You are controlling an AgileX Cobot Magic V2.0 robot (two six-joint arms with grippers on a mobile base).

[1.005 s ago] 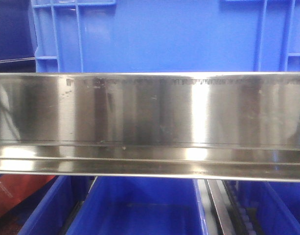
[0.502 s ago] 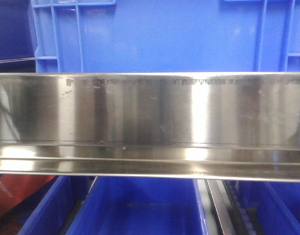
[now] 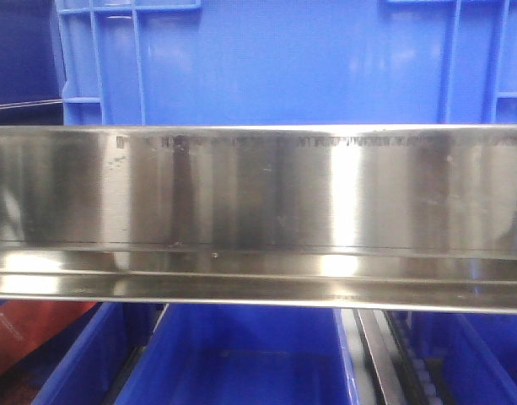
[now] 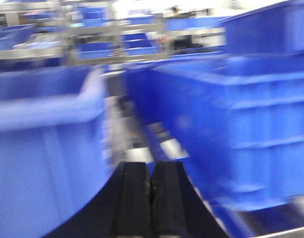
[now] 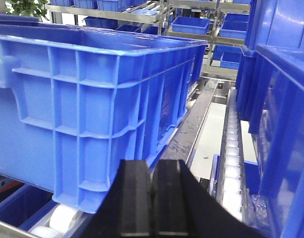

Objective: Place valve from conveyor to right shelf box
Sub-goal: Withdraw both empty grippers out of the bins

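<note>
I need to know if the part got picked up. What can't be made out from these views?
- Valve: in no view.
- Front view: steel rail blocks the middle.
- Left wrist view: motion blur; left hand shut.
- Right wrist view: right hand shut; blue crate fills the left.

A wide, brushed stainless-steel shelf rail (image 3: 258,215) is stretching across the whole width of the picture, its flat face catching soft vertical bands of light and dark, with a bright streak showing right of centre. Along its lower edge a stepped lip is running from side to side. Above it a large blue plastic crate with moulded ribs (image 3: 266,63) is filling the upper part of the picture, its ribbed corners showing at left and right. Below the rail an open blue plastic bin (image 3: 241,359) is sitting in the middle (its floor is too dim to make out), a grey metal divider strip (image 3: 378,359) is slanting just beside it on the right, and a reddish-orange surface (image 3: 30,333) is showing at the lower left corner.
</note>
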